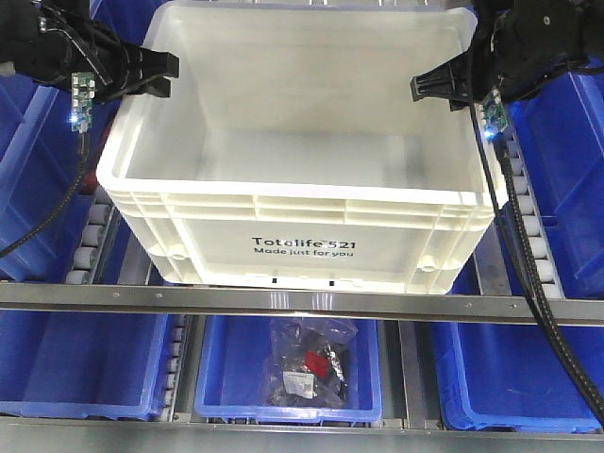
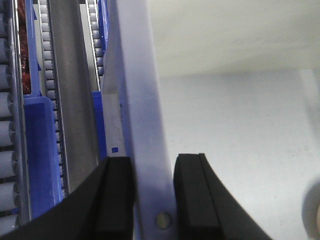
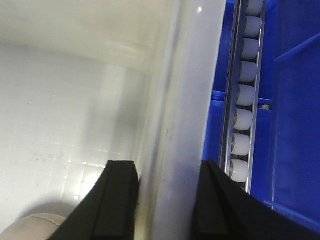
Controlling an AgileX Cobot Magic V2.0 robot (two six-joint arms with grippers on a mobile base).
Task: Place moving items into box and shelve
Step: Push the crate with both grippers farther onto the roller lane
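A large white box (image 1: 302, 203) marked "Totelife 521" sits tilted on the shelf's roller tracks, its open top facing me. My left gripper (image 1: 156, 74) is shut on its left rim. In the left wrist view the jaws (image 2: 152, 200) clamp the rim (image 2: 142, 115) between them. My right gripper (image 1: 436, 88) is shut on the right rim. In the right wrist view the jaws (image 3: 167, 200) straddle the wall (image 3: 182, 100). A beige rounded item (image 3: 27, 227) lies on the box floor and also shows in the left wrist view (image 2: 314, 215).
Blue bins stand on both sides (image 1: 28, 189) (image 1: 566, 189) and on the lower level (image 1: 80, 368). The middle lower bin holds bagged items (image 1: 307, 363). Roller tracks (image 1: 90, 236) (image 1: 528, 231) flank the box. A metal shelf rail (image 1: 302, 302) crosses in front.
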